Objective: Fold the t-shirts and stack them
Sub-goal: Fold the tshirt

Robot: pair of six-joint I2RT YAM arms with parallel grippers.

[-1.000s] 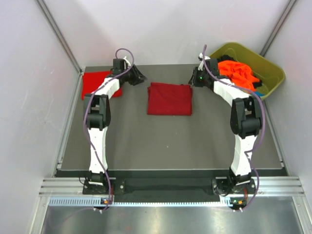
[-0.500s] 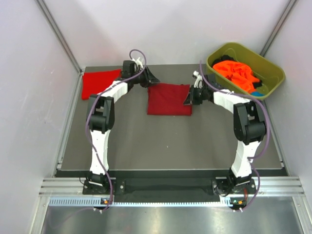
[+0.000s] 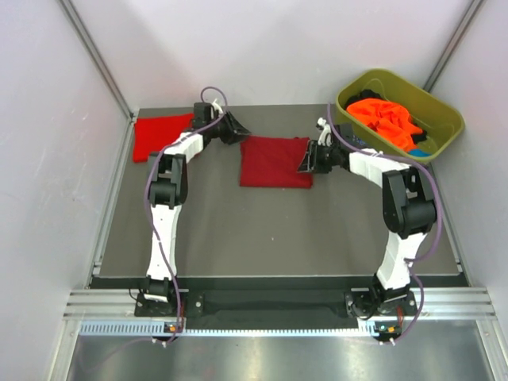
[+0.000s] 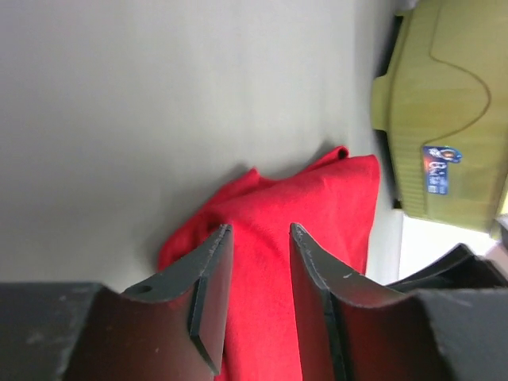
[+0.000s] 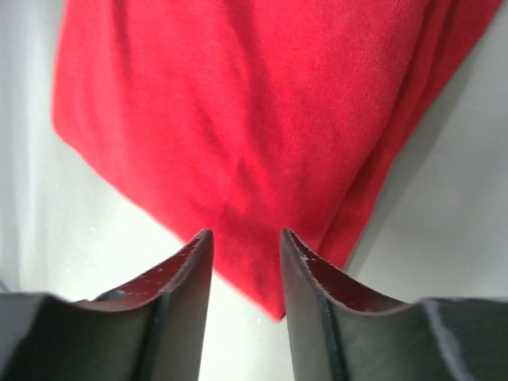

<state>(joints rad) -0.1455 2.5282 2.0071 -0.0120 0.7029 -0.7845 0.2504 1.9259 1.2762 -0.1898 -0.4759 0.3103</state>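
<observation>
A dark crimson t-shirt [image 3: 275, 161] lies folded in a rectangle at mid-table. My left gripper [image 3: 236, 130] sits at its back left corner; in the left wrist view the gripper [image 4: 259, 235] is open, with the crimson t-shirt [image 4: 317, 198] lying under and beyond the tips. My right gripper [image 3: 306, 163] is at the shirt's right edge; in the right wrist view the gripper [image 5: 246, 240] is open, with a corner of the crimson t-shirt [image 5: 246, 111] lying just between the fingertips. A brighter red folded t-shirt [image 3: 163, 135] lies at the back left. Orange t-shirts [image 3: 386, 117] are heaped in the tub.
The olive-green plastic tub [image 3: 441, 113] stands at the back right corner, partly off the mat, and shows in the left wrist view as the tub [image 4: 444, 119]. Pale walls and metal rails close in the dark table [image 3: 270, 230] on three sides.
My right gripper has swung from beside the tub down to the crimson shirt's right edge. My left gripper has shifted only slightly at the crimson shirt's back left corner.
</observation>
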